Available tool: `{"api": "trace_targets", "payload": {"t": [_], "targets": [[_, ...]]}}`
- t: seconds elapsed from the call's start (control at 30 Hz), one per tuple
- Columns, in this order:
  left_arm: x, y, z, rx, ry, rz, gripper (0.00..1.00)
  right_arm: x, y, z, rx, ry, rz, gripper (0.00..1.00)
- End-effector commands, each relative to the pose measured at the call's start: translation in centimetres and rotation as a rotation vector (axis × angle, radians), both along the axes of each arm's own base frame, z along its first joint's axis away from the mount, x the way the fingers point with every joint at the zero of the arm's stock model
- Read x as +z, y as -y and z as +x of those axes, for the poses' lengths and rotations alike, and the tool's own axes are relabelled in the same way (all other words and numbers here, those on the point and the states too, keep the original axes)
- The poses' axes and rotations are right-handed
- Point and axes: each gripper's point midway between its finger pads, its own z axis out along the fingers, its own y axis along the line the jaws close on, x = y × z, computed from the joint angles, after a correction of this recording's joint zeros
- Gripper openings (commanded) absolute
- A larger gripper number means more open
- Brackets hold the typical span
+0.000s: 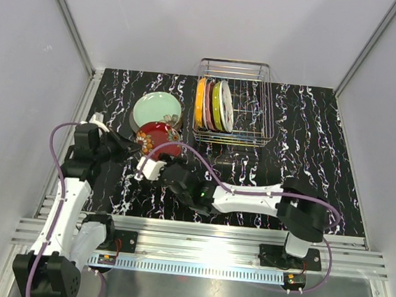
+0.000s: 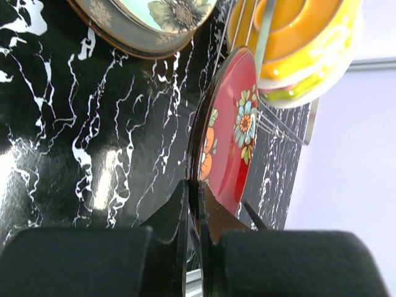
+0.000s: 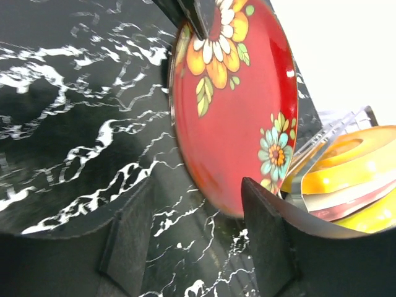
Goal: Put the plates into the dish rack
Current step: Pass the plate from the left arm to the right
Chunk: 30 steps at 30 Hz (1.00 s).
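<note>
The red floral plate [image 1: 159, 139] [image 2: 234, 133] [image 3: 238, 105] stands on edge above the table, left of the dish rack [image 1: 252, 111]. My left gripper [image 1: 134, 145] [image 2: 197, 193] is shut on its rim. My right gripper [image 1: 153, 165] [image 3: 198, 213] is open just in front of the plate. The plate's lower edge hangs near the gap between the right gripper's fingers [image 3: 266, 229] without being pinched. Several plates stand in the rack, the orange one [image 1: 200, 101] [image 2: 297, 31] [image 3: 356, 161] outermost on the left. A pale green plate [image 1: 157, 107] [image 2: 154, 18] lies flat on top of a grey one on the table.
The black marbled table [image 1: 310, 152] fills the floor of a white-walled booth. The wire dish rack sits at the back centre against the wall. Both arms' purple cables [image 1: 58, 142] loop near the front rail.
</note>
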Motion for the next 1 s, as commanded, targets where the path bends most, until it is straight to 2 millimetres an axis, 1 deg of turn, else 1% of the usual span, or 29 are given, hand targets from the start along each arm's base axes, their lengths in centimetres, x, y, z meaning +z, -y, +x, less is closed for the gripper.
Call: {"api": "trace_targets", "payload": {"t": [0.0,0.03,0.07,0.1,0.13,0.17,0.2,0.27,0.37,0.4,0.47,0.5,0.6,0.63,0.67,0.73,0.77,0.8,0.83,0.87,0.9,0.93,0.97], "targets": [[2.8,1.2,-0.7,-0.074,0.099,-0.027,0.00,2.6,-0.7,1.6,-0.081,0.090,0.040,0.61],[2.9,1.3,-0.8,-0.081,0.104,-0.029,0.00,2.6,-0.7,1.8,-0.093,0.093,0.042,0.57],[3.0,1.4,-0.9,-0.090,0.113,-0.028,0.00,2.2,-0.7,2.0,-0.109,0.096,0.042,0.49],[3.1,1.4,-1.0,-0.092,0.114,-0.025,0.00,2.5,-0.6,2.3,-0.132,0.107,0.045,0.45],[3.2,1.3,-1.0,-0.092,0.116,-0.023,0.00,2.2,-0.6,2.4,-0.143,0.112,0.040,0.42],[3.2,1.4,-1.1,-0.096,0.118,-0.028,0.00,1.9,-0.3,2.6,-0.152,0.119,0.031,0.36],[3.2,1.6,-1.1,-0.103,0.119,-0.037,0.00,2.3,-0.2,2.7,-0.164,0.133,0.042,0.34],[3.3,1.9,-1.2,-0.113,0.115,-0.062,0.00,2.0,0.1,2.8,-0.171,0.144,0.035,0.28],[3.3,2.1,-1.3,-0.120,0.113,-0.078,0.00,2.2,0.4,2.8,-0.175,0.155,0.035,0.23],[3.3,2.2,-1.3,-0.124,0.118,-0.083,0.00,2.5,0.4,2.7,-0.174,0.157,0.043,0.19],[3.2,2.2,-1.2,-0.123,0.115,-0.086,0.00,2.9,0.5,2.5,-0.169,0.160,0.056,0.16],[3.1,2.3,-1.2,-0.125,0.118,-0.084,0.00,3.1,0.5,2.4,-0.165,0.158,0.060,0.10],[3.3,2.2,-0.8,-0.136,0.132,-0.073,0.11,3.9,0.2,1.8,-0.148,0.149,0.088,0.00],[3.3,2.2,-0.7,-0.146,0.140,-0.050,0.20,4.5,0.3,1.7,-0.144,0.144,0.103,0.00],[3.2,2.1,-0.5,-0.150,0.129,-0.037,0.28,4.6,0.1,1.4,-0.130,0.128,0.117,0.00],[4.2,1.7,0.0,-0.151,0.139,-0.005,0.31,5.4,0.2,1.1,-0.120,0.115,0.147,0.00],[4.1,1.6,0.3,-0.163,0.139,0.019,0.39,5.5,0.3,0.9,-0.115,0.106,0.158,0.00],[4.9,1.2,0.6,-0.145,0.150,0.044,0.43,5.6,0.4,0.9,-0.113,0.103,0.165,0.00],[5.1,1.0,0.9,-0.146,0.161,0.071,0.46,6.0,0.5,0.8,-0.111,0.102,0.177,0.00],[5.3,0.7,1.2,-0.140,0.166,0.086,0.50,5.8,0.7,0.7,-0.111,0.095,0.179,0.00],[6.1,0.3,1.5,-0.124,0.178,0.108,0.59,5.8,0.8,0.6,-0.111,0.090,0.185,0.00],[6.3,0.0,1.8,-0.117,0.186,0.131,0.61,5.9,1.0,0.5,-0.110,0.083,0.192,0.00],[7.0,-0.1,2.2,-0.112,0.200,0.144,0.64,5.5,1.2,0.3,-0.108,0.070,0.198,0.00]]}}
